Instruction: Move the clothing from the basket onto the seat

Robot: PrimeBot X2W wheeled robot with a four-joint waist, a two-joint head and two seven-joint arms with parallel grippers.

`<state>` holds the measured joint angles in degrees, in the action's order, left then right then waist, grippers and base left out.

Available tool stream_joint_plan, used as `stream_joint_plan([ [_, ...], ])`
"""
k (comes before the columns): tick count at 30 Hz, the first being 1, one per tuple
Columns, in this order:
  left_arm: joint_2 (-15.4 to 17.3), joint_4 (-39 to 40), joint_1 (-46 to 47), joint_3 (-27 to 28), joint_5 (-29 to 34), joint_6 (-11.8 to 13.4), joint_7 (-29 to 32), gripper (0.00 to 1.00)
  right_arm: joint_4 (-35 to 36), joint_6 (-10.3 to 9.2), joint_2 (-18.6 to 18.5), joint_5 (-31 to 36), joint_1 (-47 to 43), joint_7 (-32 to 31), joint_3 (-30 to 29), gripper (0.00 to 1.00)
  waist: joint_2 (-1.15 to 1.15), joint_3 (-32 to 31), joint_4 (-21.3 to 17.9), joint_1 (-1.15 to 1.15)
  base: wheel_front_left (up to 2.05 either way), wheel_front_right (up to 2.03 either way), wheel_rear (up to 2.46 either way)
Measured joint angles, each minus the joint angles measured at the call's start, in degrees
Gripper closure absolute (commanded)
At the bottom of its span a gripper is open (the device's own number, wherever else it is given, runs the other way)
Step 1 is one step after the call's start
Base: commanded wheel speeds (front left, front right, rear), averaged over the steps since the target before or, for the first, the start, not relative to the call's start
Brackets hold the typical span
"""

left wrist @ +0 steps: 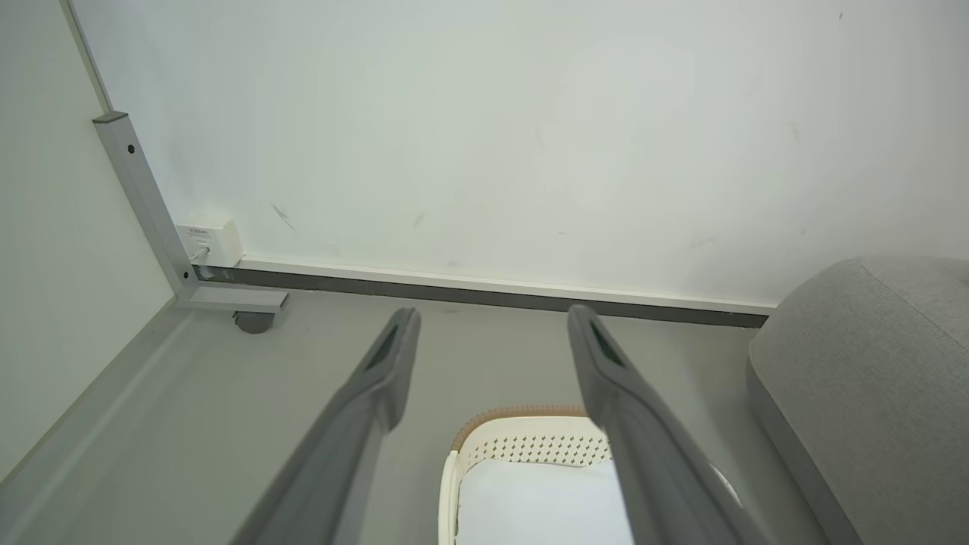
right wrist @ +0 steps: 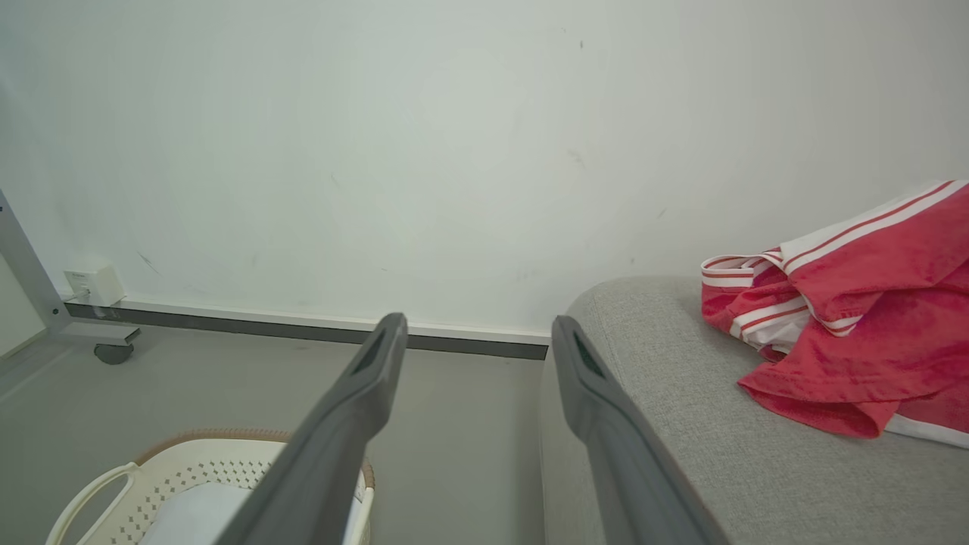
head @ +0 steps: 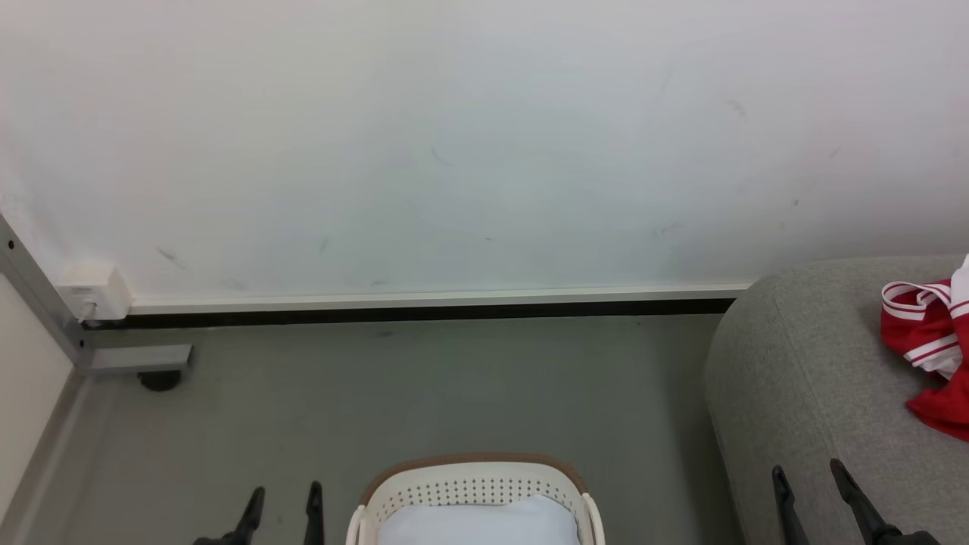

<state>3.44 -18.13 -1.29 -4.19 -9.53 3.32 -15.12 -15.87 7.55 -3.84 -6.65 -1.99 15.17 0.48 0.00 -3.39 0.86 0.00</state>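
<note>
Red clothing [head: 931,344] [right wrist: 848,333] with white stripe trim lies crumpled on the grey seat [head: 810,393] [right wrist: 681,424] [left wrist: 870,363] at the right. The white perforated basket [head: 473,484] [left wrist: 522,443] [right wrist: 182,469] with a brown rim stands on the floor at bottom centre, holding a pale bluish-white pad [head: 477,522]. My left gripper [head: 284,496] [left wrist: 492,333] is open and empty to the left of the basket. My right gripper [head: 808,471] [right wrist: 477,333] is open and empty over the seat's front left edge, short of the clothing.
A white wall with a pale baseboard [head: 439,299] runs across the back. At the far left stand a metal frame leg with a caster [head: 159,378] and a small white wall box [head: 95,291]. Grey floor [head: 424,386] lies between basket and wall.
</note>
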Motion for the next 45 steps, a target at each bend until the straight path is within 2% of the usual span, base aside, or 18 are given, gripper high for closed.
stream_joint_plan([
  [2, -0.2, -0.2, 0.0, 0.2, 0.2, 0.1, 0.0, 0.0, 0.0, 0.0, -0.2, -0.1, 0.3, 0.0, 0.2, 0.0, 0.0, -0.1, 0.3, 0.0, 0.0, 0.0, 0.0],
  [3, -0.2, -0.4, 0.0, 0.2, 0.6, 0.3, 0.0, 1.0, -0.1, 0.01, -0.2, -0.1, 0.3, 0.0, 0.2, 1.0, 0.0, -0.1, 0.4, 0.0, 0.0, 0.0, 0.0],
  [10, -0.9, -3.5, -1.3, 0.2, -0.3, 0.1, 0.9, 1.0, -2.9, 0.01, 0.6, -1.2, -1.3, -0.6, 0.3, 1.0, 0.0, 0.0, 0.4, 0.0, 0.0, 0.0, 0.0],
  [25, -0.9, -2.1, -0.2, 2.2, -16.7, -2.0, 4.7, 1.0, -2.2, 0.01, 0.7, -17.9, -0.4, -4.8, -1.1, 1.0, 0.0, 0.4, 0.3, 0.0, 0.0, 0.0, 0.0],
  [45, -0.9, -0.4, 1.5, 4.4, -34.5, -4.3, 9.3, 1.0, -1.0, 0.01, 0.8, -36.1, 1.9, -9.3, -2.6, 1.0, 0.0, 1.0, 0.0, 0.0, 0.0, 0.0, 0.0],
])
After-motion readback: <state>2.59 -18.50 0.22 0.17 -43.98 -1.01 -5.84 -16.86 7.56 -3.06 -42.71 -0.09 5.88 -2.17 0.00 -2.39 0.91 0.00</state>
